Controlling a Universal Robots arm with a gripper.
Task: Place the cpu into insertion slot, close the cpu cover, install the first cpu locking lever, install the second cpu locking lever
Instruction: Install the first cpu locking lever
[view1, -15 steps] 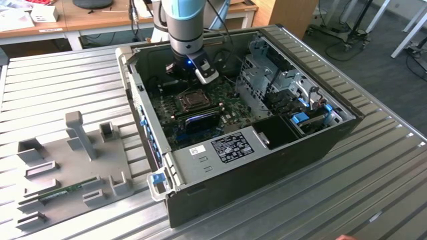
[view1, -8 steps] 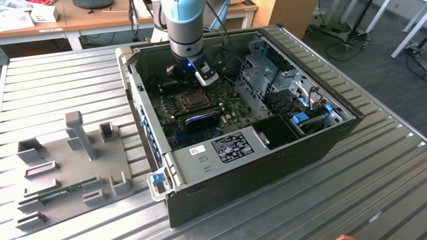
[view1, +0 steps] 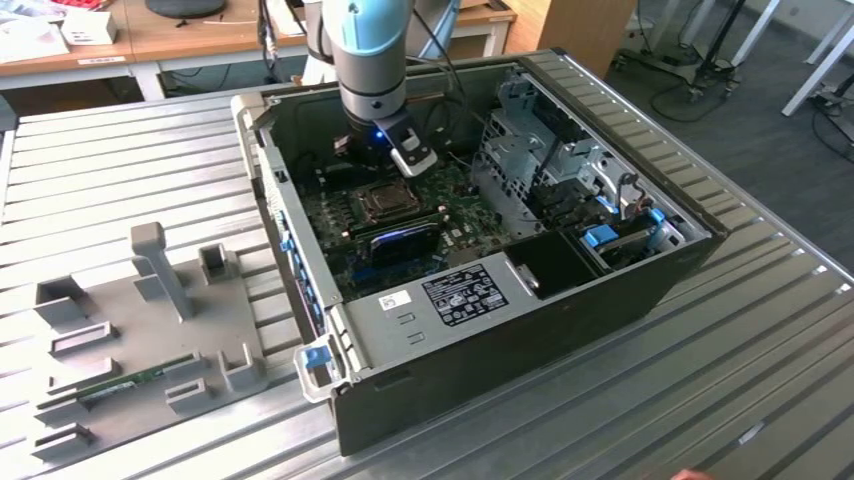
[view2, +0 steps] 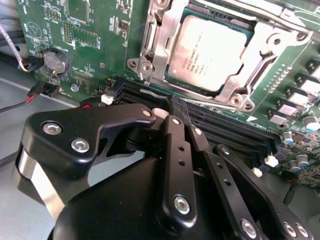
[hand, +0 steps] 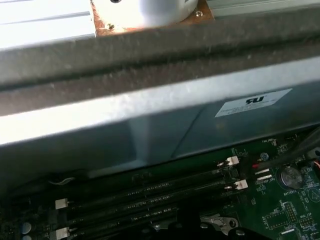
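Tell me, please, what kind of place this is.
Probably a robotics lab or test workshop: an open computer case lies on a slatted metal table, a grey fixture plate lies beside it, and wooden desks stand behind.

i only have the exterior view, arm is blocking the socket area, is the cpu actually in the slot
Observer: Yes. In the second wrist view the cpu lies flat in the insertion slot.
Operator: cover down?
Observer: The cpu cover lies flat around the chip, framing its grey top.
Operator: gripper holding anything?
Observer: No. The gripper is shut and empty, its tips over the black memory slots beside the socket.
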